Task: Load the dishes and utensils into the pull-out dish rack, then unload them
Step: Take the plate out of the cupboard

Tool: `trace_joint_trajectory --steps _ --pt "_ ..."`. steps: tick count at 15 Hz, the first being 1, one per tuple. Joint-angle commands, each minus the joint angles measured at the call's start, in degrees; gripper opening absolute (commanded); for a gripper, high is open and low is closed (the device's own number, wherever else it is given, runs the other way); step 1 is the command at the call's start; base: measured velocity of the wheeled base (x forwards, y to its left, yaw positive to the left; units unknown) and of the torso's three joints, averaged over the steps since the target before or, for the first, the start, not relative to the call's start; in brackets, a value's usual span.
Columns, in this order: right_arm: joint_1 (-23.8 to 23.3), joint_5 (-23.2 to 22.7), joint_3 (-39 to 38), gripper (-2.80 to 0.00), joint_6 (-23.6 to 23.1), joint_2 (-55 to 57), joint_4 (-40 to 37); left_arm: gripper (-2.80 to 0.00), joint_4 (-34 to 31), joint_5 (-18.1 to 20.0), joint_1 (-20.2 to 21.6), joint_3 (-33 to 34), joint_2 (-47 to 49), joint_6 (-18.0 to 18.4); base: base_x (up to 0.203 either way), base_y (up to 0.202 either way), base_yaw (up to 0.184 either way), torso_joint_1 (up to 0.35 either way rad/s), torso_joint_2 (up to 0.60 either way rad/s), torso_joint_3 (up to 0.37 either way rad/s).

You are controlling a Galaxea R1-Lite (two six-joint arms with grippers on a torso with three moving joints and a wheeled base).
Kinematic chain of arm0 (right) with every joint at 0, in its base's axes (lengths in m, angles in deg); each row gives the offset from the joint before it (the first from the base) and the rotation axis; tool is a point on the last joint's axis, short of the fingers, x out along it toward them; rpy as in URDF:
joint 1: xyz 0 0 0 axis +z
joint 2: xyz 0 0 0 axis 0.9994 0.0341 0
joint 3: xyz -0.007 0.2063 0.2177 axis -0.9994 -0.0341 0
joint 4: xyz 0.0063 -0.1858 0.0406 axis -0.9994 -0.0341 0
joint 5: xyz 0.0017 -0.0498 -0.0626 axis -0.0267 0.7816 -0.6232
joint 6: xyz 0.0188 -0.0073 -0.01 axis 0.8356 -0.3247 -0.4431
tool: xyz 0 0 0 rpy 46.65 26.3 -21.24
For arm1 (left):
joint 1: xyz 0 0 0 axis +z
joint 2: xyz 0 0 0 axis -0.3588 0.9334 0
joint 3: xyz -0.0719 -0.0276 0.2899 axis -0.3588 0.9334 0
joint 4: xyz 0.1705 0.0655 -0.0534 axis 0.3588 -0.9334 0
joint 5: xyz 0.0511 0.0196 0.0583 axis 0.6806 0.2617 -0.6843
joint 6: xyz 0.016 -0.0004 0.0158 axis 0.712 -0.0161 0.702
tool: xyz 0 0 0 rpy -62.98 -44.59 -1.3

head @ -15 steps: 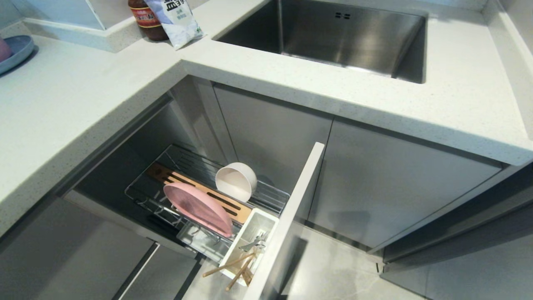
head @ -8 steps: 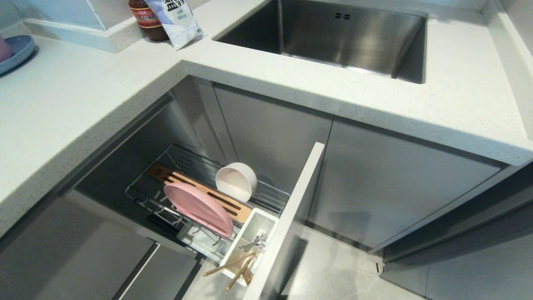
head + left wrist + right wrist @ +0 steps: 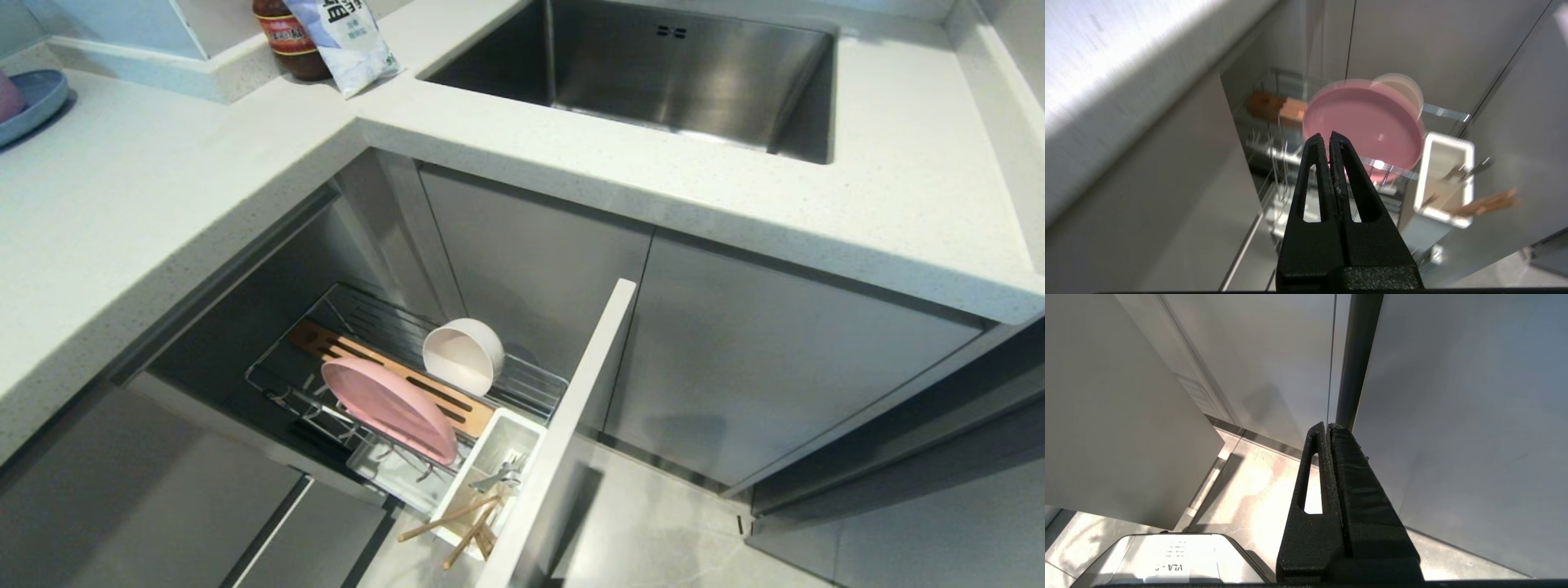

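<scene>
Apparently unloading next: left gripper (image 3: 1329, 139) fingers clenched, empty; pink plate (image 3: 1363, 122) ahead, beyond fingers. Part fingers, pinch upper rim, lift straight.

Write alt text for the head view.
A pull-out dish rack stands open below a white countertop, holding an upright pink plate and an off-white bowl. Chopsticks and cutlery stick out of its white box. No gripper shows.

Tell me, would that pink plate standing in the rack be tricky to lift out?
Probably a little. The pink plate stands on edge between the rack's wires, so a sideways nudge might tip it. Its surface shows a shiny highlight, so it may be slippery. It looks stiff, and being thin, likely light.
</scene>
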Motion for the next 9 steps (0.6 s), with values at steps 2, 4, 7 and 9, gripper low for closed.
trace_joint_trajectory --steps 2,4,7,9 --pt "0.0 0.0 0.0 -2.80 0.0 -0.1 0.0 -2.80 -1.7 -0.9 0.0 7.5 -0.1 0.1 0.000 0.000 0.000 0.000 0.00 0.000" --pt "0.0 0.0 0.0 -2.80 0.0 -0.1 0.0 -2.80 -2.6 -0.3 0.0 7.3 -0.1 1.7 0.000 0.000 0.000 0.000 0.00 0.000" --pt "0.0 0.0 -0.1 -2.80 0.0 -0.1 0.0 -2.80 -2.6 -0.2 0.0 7.3 -0.1 -1.1 0.000 0.000 0.000 0.000 0.00 0.000" --pt "0.0 0.0 0.0 -2.80 0.0 -0.1 0.0 -2.80 -2.6 -0.3 0.0 7.3 -0.1 -1.0 0.000 0.000 0.000 0.000 0.00 0.000"
